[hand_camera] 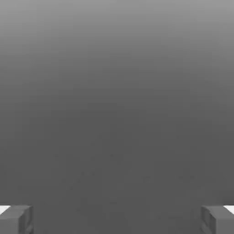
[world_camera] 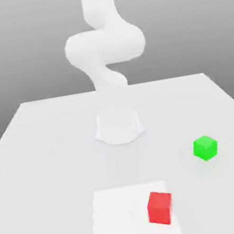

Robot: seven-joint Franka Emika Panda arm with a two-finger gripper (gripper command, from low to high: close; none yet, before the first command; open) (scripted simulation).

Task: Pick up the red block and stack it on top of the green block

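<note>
Since nothing is grasped yet, the gripper (hand_camera: 117,219) hangs with jaws spread wide and empty — ready to straddle the red block (world_camera: 159,207), which sits on the table (world_camera: 39,153) apart from the green block (world_camera: 205,148), at its seven o'clock.

Just a plain white table (world_camera: 44,152) running back to a flat grey backdrop (world_camera: 16,45). Near the front edge there's a slightly brighter white square patch (world_camera: 120,220) on it, roughly centered.
</note>
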